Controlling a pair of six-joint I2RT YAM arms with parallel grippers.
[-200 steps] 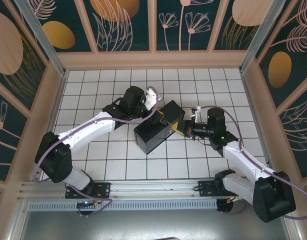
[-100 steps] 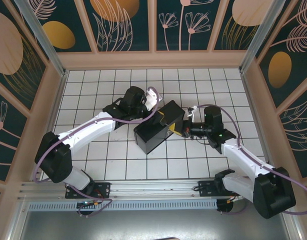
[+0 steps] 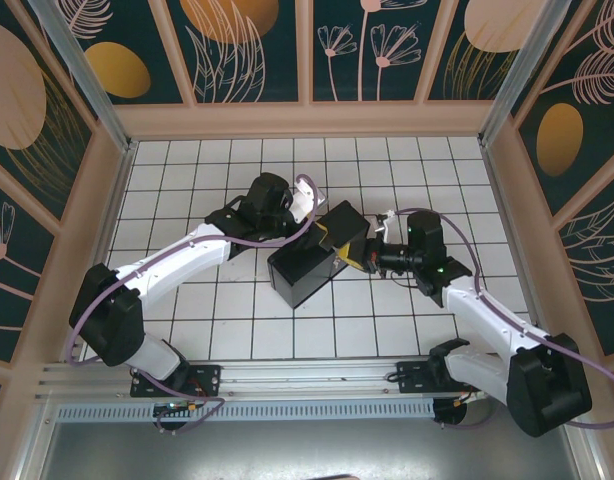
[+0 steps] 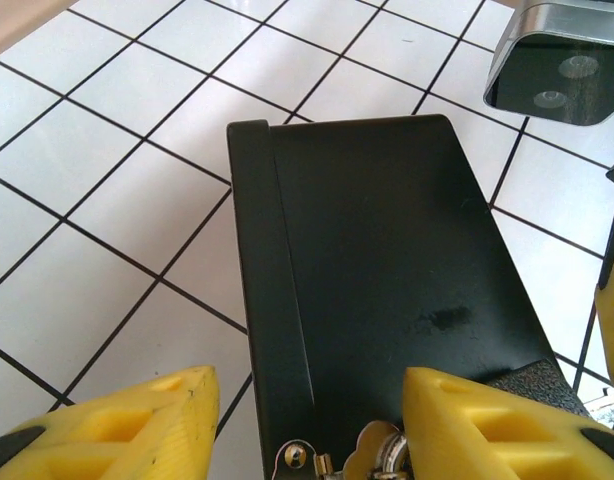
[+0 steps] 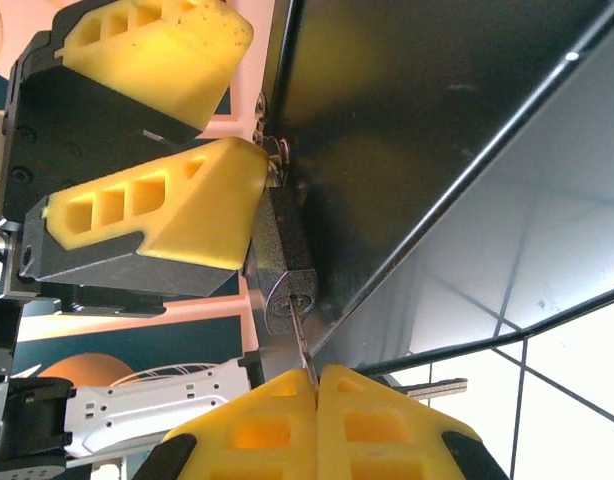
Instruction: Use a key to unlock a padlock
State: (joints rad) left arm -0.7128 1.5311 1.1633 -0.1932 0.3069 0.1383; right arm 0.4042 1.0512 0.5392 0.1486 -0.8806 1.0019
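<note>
The right end effector (image 5: 315, 375) is fully closed on the key (image 5: 301, 345). The key's tip sits at the keyway in the face of the padlock (image 5: 285, 262); insertion depth cannot be judged. The padlock hangs at the edge of the box (image 5: 407, 130), just beside one finger of the left end effector (image 5: 252, 100), which is spread wide and grips nothing.

Hazards:
- The padlock is not clamped, so push from the key can swing it aside and the tip skates off the face.
- A slight angular error jams the blade at the keyway mouth.
- The thin key can pivot between the pads under torque.

The right wrist view resolves the tip-to-keyway junction, which is too small to judge in the top view. The left wrist view shows the finger spread and the hasp hardware above the counter (image 4: 107, 180).
</note>
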